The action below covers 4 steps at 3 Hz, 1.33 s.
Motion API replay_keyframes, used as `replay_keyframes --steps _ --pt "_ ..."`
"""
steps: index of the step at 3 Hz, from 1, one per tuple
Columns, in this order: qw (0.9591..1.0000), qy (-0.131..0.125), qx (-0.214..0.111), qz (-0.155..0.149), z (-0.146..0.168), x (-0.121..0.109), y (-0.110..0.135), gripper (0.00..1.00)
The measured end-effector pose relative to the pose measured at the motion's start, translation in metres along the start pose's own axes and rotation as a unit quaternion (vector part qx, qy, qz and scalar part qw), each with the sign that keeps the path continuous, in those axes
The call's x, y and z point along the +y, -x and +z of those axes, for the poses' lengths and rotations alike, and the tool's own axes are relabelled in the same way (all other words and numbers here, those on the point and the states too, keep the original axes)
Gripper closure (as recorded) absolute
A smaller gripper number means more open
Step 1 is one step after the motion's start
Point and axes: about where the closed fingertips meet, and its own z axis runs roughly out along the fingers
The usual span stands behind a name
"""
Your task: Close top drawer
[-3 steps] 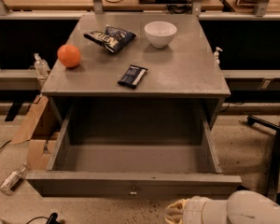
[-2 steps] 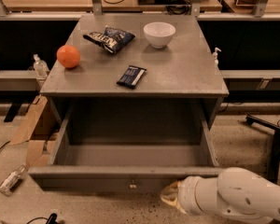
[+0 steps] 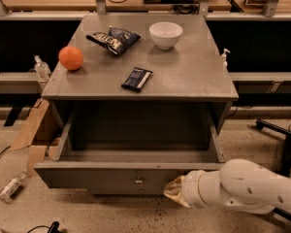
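The top drawer (image 3: 111,174) is pulled far out of the grey cabinet. Its deep grey box is empty and its flat front panel has a small metal knob (image 3: 138,181) at the centre. My gripper (image 3: 172,192) comes in from the lower right on a white arm and sits against the drawer front, just right of the knob. Its pale tip and white body show.
On the cabinet top (image 3: 194,76) lie an orange (image 3: 71,58), a dark chip bag (image 3: 112,38), a white bowl (image 3: 165,35) and a dark snack bar (image 3: 136,78). Cardboard (image 3: 31,130) and a bottle (image 3: 10,187) lie on the floor at left. A black chair base (image 3: 281,135) stands at right.
My arm has moved left and up from the lower right corner, bringing the gripper to the drawer front. The drawer front now sits a little closer to the cabinet.
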Motion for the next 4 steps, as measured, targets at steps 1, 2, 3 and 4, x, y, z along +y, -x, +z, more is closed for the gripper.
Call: replay_keyframes --steps 1,2,3,4 --pt "1.0 -0.002 -0.002 -0.002 0.003 -0.013 0.007 1.0" --pt "0.9999 -0.009 -0.002 -0.011 0.006 -0.045 0.023 1.0" --pt "0.9999 -0.007 -0.004 -0.01 0.007 -0.042 0.024 1.0" --pt "0.9996 -0.015 0.012 -0.021 0.005 -0.066 0.028 1.0"
